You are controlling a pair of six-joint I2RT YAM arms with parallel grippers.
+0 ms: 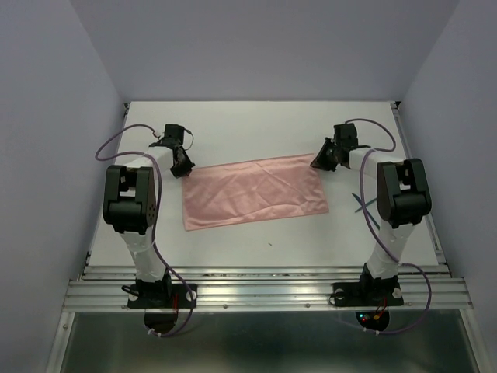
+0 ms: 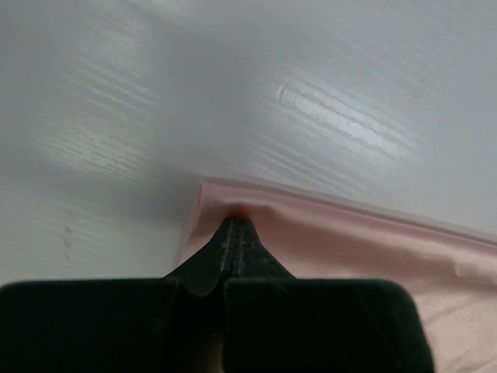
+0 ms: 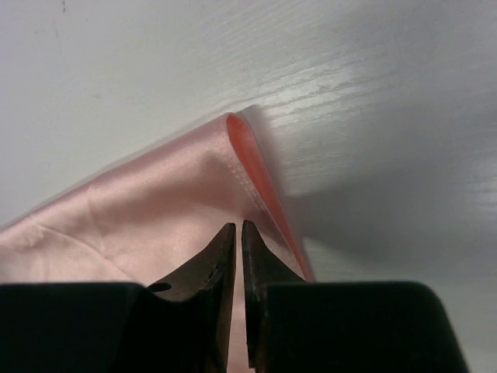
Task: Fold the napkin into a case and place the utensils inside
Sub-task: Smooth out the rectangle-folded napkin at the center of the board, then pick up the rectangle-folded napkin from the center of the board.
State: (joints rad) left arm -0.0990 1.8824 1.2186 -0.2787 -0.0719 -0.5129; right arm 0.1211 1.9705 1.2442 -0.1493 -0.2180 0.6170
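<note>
The salmon-pink napkin [image 1: 252,192] lies flat on the white table as a wide rectangle, its long sides running left to right. My left gripper [image 1: 184,167] sits at its far left corner. In the left wrist view the left gripper [image 2: 235,220] is shut, with the napkin [image 2: 373,249] puckered at its tips. My right gripper [image 1: 317,162] is at the far right corner. In the right wrist view the right gripper [image 3: 237,227] shows a narrow gap between its jaws above the napkin [image 3: 155,202], whose edge curls up beside it. The dark-teal utensils [image 1: 363,210] lie right of the napkin, partly hidden behind the right arm.
The white table [image 1: 256,124] is walled in by pale panels on the left, right and back. A metal rail [image 1: 264,291] runs along its near edge, where both arm bases are bolted. Purple cables [image 1: 116,140] loop from each arm.
</note>
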